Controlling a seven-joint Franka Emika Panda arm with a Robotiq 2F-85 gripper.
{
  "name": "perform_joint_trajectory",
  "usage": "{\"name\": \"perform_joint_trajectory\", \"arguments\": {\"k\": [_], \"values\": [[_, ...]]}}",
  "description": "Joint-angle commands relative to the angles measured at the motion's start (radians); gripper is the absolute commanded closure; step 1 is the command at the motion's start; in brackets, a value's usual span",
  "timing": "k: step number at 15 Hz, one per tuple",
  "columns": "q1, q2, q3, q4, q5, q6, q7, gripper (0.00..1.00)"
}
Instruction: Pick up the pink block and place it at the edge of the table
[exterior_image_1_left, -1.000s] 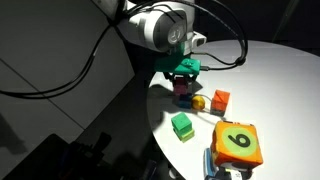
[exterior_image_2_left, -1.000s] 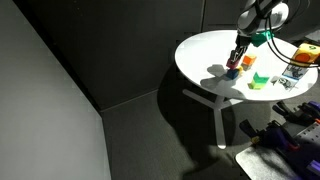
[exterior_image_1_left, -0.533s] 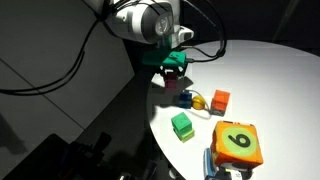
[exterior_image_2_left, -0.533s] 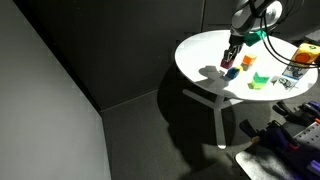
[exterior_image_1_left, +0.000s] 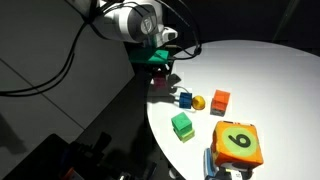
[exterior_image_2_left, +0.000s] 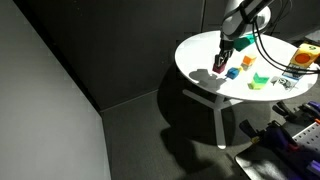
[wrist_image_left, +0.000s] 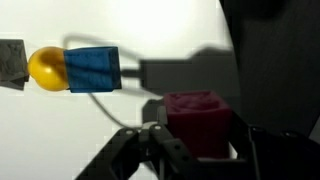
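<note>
The small magenta-pink cube (wrist_image_left: 197, 118) was gripped, upright, by the tool (wrist_image_left: 198, 146), closed on its sides, near the curved rim of the round white tabletop (exterior_image_1_left: 255, 70).

looks like a robotics lab, not a home. my arm (exterior_image_1_left: 125, 22) works over a round white table (exterior_image_2_left: 200, 50) set among bare dark grey partition walls (exterior_image_2_left: 50, 100). loose black cables (exterior_image_1_left: 62, 72) hang off the arm. black rig hardware (exterior_image_2_left: 285, 135) sits on the floor beside the table. on top: coloured test cubes (exterior_image_1_left: 181, 125) and a numbered box (exterior_image_1_left: 238, 144).
</note>
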Motion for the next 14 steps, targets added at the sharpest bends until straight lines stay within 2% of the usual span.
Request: {"name": "perform_joint_trajectory", "arguments": {"k": [1, 14], "values": [[0.019, 0.019, 0.006, 0.018, -0.032, -0.001, 0.047, 0.68], [0.068, 0.124, 0.013, 0.052, -0.053, 0.076, 0.071, 0.68]]}}
